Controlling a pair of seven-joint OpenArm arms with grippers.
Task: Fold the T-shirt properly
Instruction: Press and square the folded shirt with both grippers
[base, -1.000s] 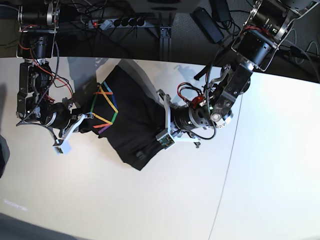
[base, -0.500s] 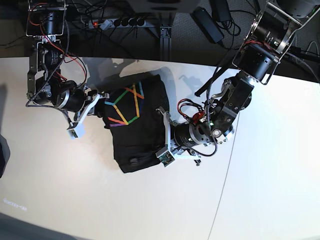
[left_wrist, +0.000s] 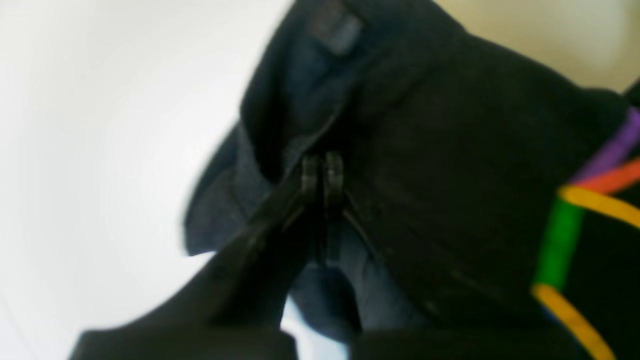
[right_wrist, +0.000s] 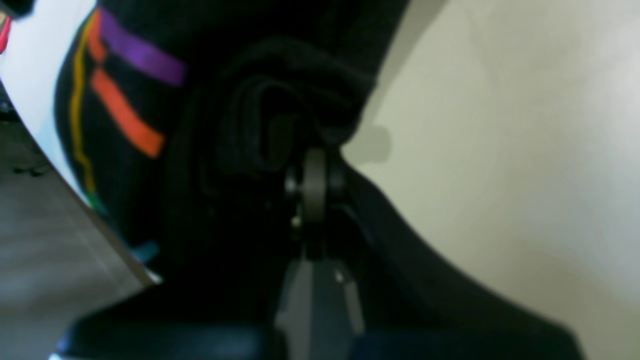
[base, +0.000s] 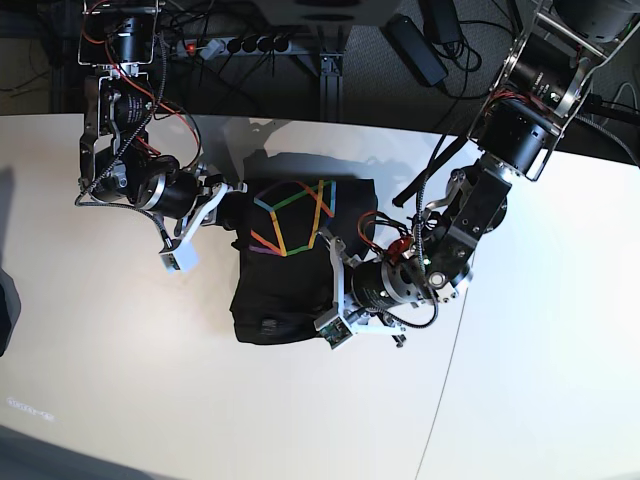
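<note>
Clearly, both pincers were clamped on the T-shirt (base: 285, 260): the left pincer (left_wrist: 322, 172) and the right pincer (right_wrist: 314, 185) each pinched dark cloth above the surface (base: 120, 380).

Robotics lab: white table (base: 520, 380), power strip (base: 235, 45) and tangled cables (base: 440, 50) behind.

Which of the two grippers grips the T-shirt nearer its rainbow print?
The right gripper, on the base view's left: it clamps the T-shirt beside the rainbow print; the left gripper clamps plain fabric.

bare table (base: 130, 360) around t-shirt (base: 280, 290)
</note>
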